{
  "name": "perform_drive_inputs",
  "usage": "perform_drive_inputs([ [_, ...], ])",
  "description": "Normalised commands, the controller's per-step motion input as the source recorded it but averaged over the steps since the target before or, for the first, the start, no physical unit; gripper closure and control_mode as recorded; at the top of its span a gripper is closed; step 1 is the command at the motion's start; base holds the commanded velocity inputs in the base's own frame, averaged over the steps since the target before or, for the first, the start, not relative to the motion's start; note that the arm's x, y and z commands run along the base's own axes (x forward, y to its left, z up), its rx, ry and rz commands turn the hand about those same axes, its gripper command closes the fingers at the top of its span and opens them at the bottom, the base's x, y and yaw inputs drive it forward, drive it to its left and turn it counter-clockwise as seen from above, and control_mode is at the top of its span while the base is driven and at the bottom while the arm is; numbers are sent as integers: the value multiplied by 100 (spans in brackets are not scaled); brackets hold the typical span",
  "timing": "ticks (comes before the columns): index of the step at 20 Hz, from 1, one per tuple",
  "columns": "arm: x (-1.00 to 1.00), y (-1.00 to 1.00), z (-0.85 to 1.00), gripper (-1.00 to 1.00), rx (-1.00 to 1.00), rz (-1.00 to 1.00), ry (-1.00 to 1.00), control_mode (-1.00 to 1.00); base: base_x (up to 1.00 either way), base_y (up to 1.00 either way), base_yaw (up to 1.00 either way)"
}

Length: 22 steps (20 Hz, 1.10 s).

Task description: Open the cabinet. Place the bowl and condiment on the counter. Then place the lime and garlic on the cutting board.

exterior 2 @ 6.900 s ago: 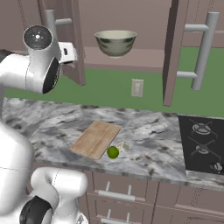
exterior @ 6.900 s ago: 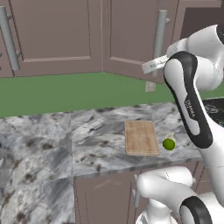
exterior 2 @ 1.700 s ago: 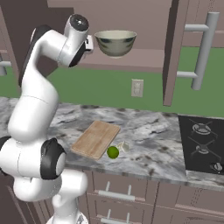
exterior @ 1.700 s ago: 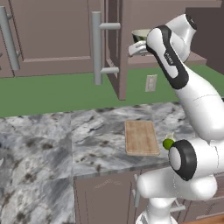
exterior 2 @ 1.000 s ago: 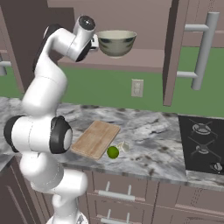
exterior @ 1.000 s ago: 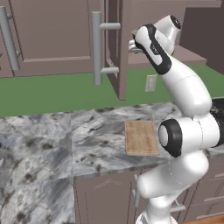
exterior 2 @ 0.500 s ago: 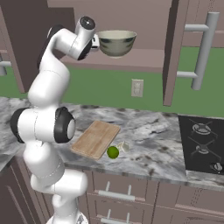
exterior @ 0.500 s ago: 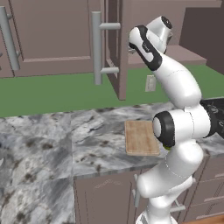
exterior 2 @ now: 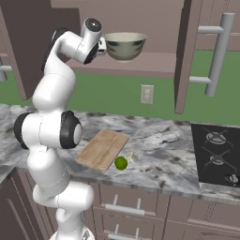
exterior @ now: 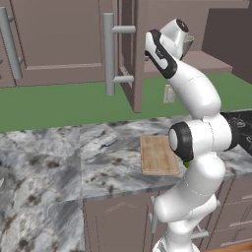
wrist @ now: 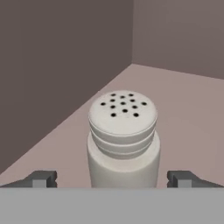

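Observation:
The cabinet stands open, both doors swung out. On its shelf the marbled bowl sits upright. My gripper is open inside the cabinet, just left of the bowl. In the hand view the condiment, a pale shaker with a perforated cap, stands between my two fingertips, with neither one touching it. Down on the counter lies the cutting board, with the lime and the garlic just off its near right corner.
The open left door with its long bar handle hangs beside my arm. A black stove sits at the counter's right end, and a wall outlet is below the cabinet. The cabinet's side and back walls close in around the shaker.
The left door has swung wider open since the earliest frames. My hand then rose and pushed into the cabinet to the left of the bowl; in the last second it moved only a little.

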Motion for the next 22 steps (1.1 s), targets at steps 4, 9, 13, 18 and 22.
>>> perform_drive_inputs([
  [4,3,0,-11,-100,-1,0,0,-100,0,0,0],
  [9,0,2,-9,-100,-2,0,0,-100,0,0,0],
  [13,0,4,-4,100,-3,0,-1,-100,0,0,0],
  [18,-5,0,0,100,0,0,-5,-100,0,0,0],
  [22,-81,0,-4,100,0,0,-10,-100,0,0,0],
])
